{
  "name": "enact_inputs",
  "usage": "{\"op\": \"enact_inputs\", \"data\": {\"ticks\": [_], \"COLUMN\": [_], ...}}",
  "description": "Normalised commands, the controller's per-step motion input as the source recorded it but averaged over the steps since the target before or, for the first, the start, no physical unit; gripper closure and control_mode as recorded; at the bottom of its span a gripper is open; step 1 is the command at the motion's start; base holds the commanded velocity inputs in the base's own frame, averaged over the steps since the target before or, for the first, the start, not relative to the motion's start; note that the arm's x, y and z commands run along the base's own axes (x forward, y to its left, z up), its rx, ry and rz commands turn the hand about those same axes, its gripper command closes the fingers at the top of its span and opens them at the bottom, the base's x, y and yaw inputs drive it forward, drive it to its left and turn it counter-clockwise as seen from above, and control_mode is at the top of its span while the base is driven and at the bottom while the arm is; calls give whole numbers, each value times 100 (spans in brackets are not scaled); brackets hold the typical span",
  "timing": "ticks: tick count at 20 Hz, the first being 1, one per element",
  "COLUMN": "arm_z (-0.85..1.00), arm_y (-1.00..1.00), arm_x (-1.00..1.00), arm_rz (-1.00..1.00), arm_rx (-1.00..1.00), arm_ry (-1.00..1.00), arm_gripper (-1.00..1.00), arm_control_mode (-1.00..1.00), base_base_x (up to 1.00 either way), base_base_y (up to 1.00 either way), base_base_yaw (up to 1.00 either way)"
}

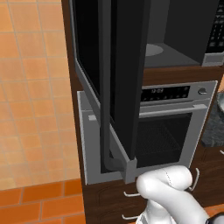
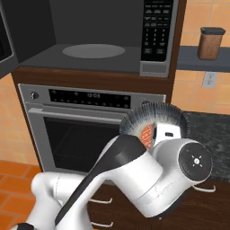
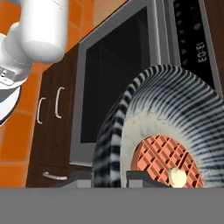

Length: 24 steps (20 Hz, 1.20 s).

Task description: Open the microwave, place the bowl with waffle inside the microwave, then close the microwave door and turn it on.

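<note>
The microwave stands open, its grey cavity and round turntable bare. The microwave door is swung far out to the left, edge-on in the left base view. Below the cavity, in front of the oven, a striped black-and-white bowl hangs tilted on its side, with a brown waffle and a butter pat inside. My gripper is shut on the bowl's lower rim, one dark fingertip on each side of the wall. In the right base view my arm hides the hand.
The steel oven with its display strip sits right under the microwave. The button panel is at the microwave's right edge. A brown jar stands on a shelf at the right, above a dark counter. Drawer handles lie below.
</note>
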Motion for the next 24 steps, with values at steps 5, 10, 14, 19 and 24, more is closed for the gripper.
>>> {"op": "enact_inputs", "data": {"ticks": [5, 10, 14, 19, 24], "arm_z": [41, 60, 50, 26, 12], "arm_y": [61, 54, 58, 54, 48], "arm_x": [0, -1, 0, 2, 13], "arm_rz": [5, 4, 6, 13, 19], "arm_rx": [11, 6, 2, 5, 8], "arm_ry": [-12, -11, 0, 0, -5], "arm_gripper": [100, 100, 100, 100, 100], "arm_control_mode": [-100, -100, -100, -100, -100], "base_base_x": [0, 0, 0, 0, 0], "base_base_y": [0, 0, 0, 0, 0], "base_base_yaw": [0, 0, 0, 0, 0]}}
